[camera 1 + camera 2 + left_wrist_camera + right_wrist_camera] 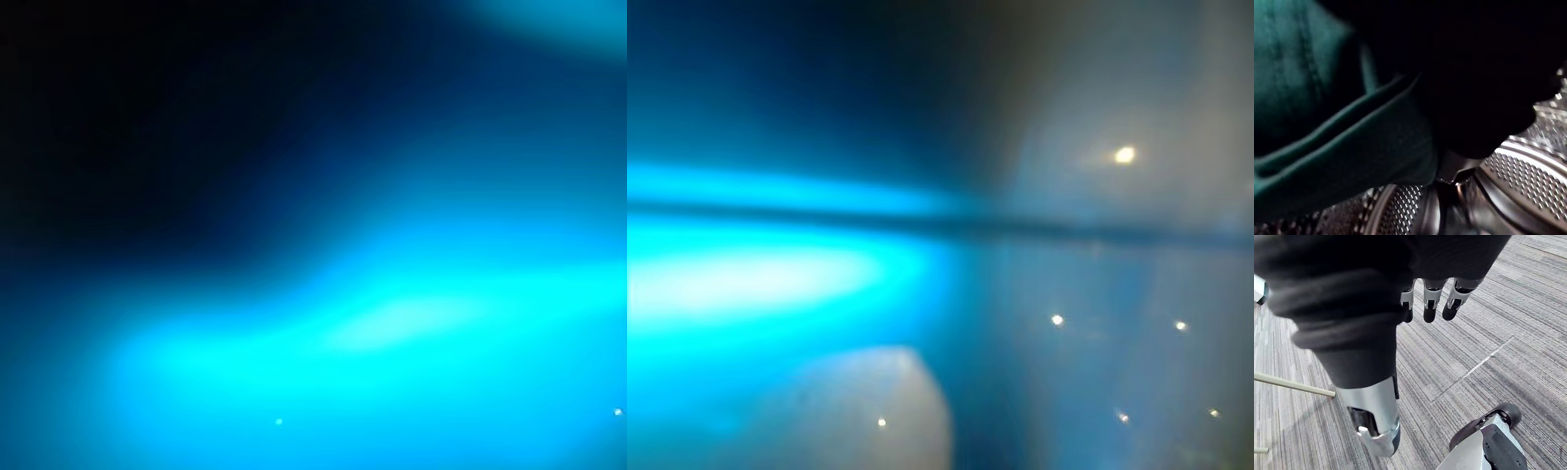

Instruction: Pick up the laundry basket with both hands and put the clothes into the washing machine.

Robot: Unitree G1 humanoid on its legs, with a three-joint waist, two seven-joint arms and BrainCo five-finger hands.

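Perforated steel drum (1528,181) of the washing machine forms the backdrop at left, with a green garment (1352,147) draped just before it; the left hand's grip cannot be told. The right hand (1431,296) hangs slack-fingered and empty over grey carpet (1488,347). Judged: loading in progress; next calls for dropping the garment inside the drum.

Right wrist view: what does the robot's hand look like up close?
The right hand has a dark ribbed cover over its back and wrist, a row of silver fingers with dark tips, and a broad silver thumb set apart from them.
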